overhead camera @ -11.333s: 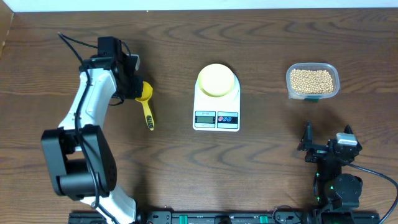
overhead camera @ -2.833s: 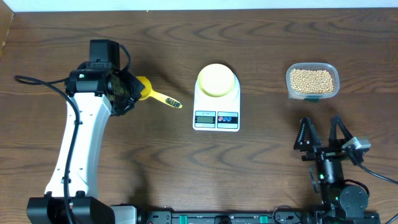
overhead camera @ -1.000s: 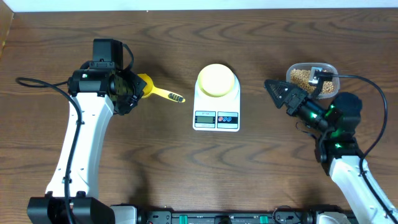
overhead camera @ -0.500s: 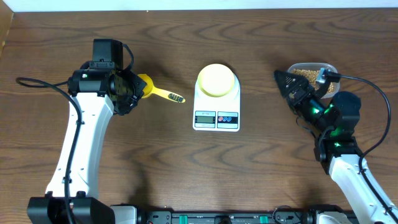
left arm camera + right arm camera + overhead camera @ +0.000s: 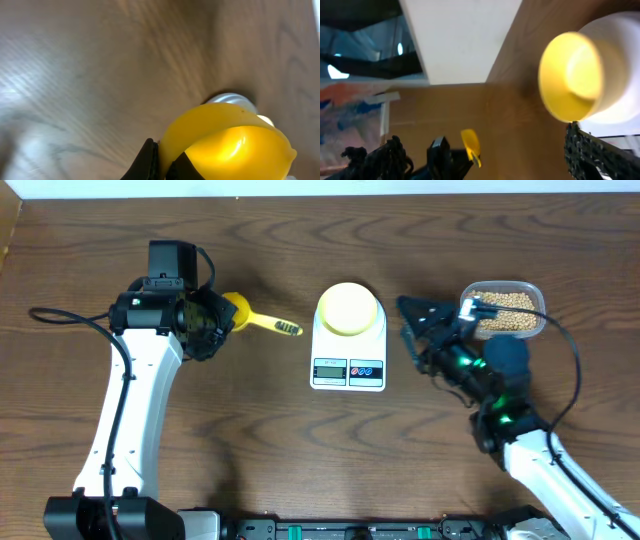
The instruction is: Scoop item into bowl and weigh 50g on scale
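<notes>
The pale yellow-green bowl (image 5: 348, 308) stands on the white scale (image 5: 348, 365) at mid table. The beans (image 5: 508, 304) fill a clear tub (image 5: 528, 327) at the right. My left gripper (image 5: 208, 326) is shut on the rim of the yellow scoop (image 5: 236, 310), left of the scale, with the handle pointing right. In the left wrist view the fingers (image 5: 149, 159) pinch the scoop's rim (image 5: 230, 142). My right gripper (image 5: 408, 325) is open and empty, between the tub and the scale, close to the scale's right side. The right wrist view shows the bowl (image 5: 567, 75) ahead of a finger (image 5: 592, 155).
The scale's display and three buttons (image 5: 348, 370) face the front edge. The scoop's handle tip (image 5: 290, 330) ends just left of the scale. The left arm with the scoop (image 5: 470, 144) shows far off in the right wrist view. A cable (image 5: 60, 315) loops left of the left arm.
My right arm has swung left from over the tub to beside the scale, jaws still open. My left gripper still holds the scoop, which has shifted slightly up and right.
</notes>
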You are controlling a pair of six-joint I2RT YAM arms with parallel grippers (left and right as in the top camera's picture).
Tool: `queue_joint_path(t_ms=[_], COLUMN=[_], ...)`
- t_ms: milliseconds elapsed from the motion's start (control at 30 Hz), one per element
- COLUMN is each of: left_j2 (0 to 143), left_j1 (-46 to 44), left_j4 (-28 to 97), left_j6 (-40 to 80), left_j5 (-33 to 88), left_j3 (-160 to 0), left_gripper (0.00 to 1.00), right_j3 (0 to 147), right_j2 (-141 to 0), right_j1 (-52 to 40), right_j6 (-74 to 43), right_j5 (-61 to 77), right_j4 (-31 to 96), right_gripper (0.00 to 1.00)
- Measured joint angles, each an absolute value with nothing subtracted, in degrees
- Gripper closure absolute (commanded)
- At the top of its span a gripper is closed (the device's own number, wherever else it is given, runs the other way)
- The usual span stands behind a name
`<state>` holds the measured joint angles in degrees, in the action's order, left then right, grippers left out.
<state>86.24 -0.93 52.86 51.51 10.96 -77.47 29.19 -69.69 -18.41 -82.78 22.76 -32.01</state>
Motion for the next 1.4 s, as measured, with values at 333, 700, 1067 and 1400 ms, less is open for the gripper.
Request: queue_joint_path(t_ms=[333, 700, 1067, 1400], left_j2=[86.24, 86.24, 86.24, 86.24], left_j1=[-0.97, -1.67, -5.8, -6.15], left_j4=[43.92, 45.91, 45.1, 44.86], left_j6=[55.64, 58.54, 58.52, 58.5], left_j5=[13.26, 16.84, 17.72, 17.72], left_j3=[-77.47, -77.45, -77.47, -77.45], left_gripper=[0.92, 0.92, 0.92, 0.92], right_j3=[29.19, 29.21, 30.48, 34.2], right_j2=[-69.69, -69.71, -69.71, -71.0], right_j1=[-21.15, -21.15, -21.15, -21.15], right_j6=[-83.61, -79.09, -69.3, -63.77], right_j5=[16.29, 15.35, 17.41, 19.22], right_j4=[-34.68, -37.32, -39.44, -35.4], right_gripper=[0.04, 0.01, 0.01, 0.01])
